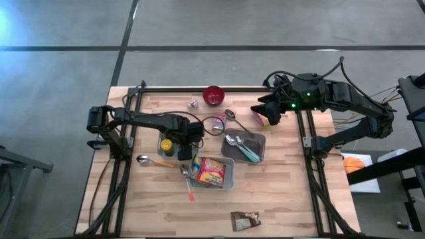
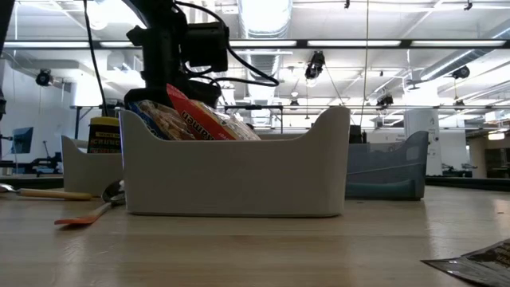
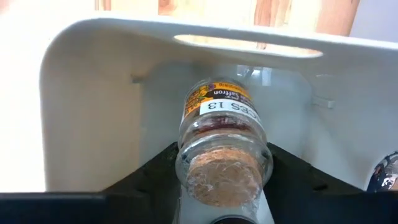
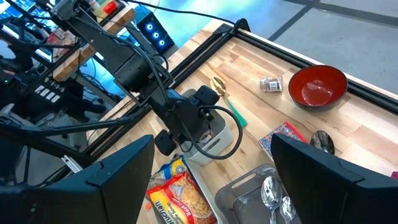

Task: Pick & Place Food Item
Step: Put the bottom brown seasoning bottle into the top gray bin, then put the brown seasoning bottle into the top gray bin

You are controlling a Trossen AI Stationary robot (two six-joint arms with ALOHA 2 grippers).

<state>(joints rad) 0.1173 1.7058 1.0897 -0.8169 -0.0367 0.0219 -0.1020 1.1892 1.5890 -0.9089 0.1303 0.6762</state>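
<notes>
One jar (image 3: pixel 222 146) sits between the left gripper (image 3: pixel 221 186) fingers, jaws slightly apart, cork toward the wrist. Right gripper (image 4: pixel 211 180) waits wide open at 2 o'clock.

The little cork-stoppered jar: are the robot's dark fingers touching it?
Cannot tell. The left wrist view shows the jar in the white bin between the left gripper fingers, edges hidden.

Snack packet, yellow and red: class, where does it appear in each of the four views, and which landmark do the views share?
High view: snack packet lies just below centre, in a white tray.
Low view: upper left, poking above the tray's wall.
Left wrist view: not in it.
Right wrist view: bottom edge, left of centre.
Shared landmark: the small white bin beside it.
</notes>
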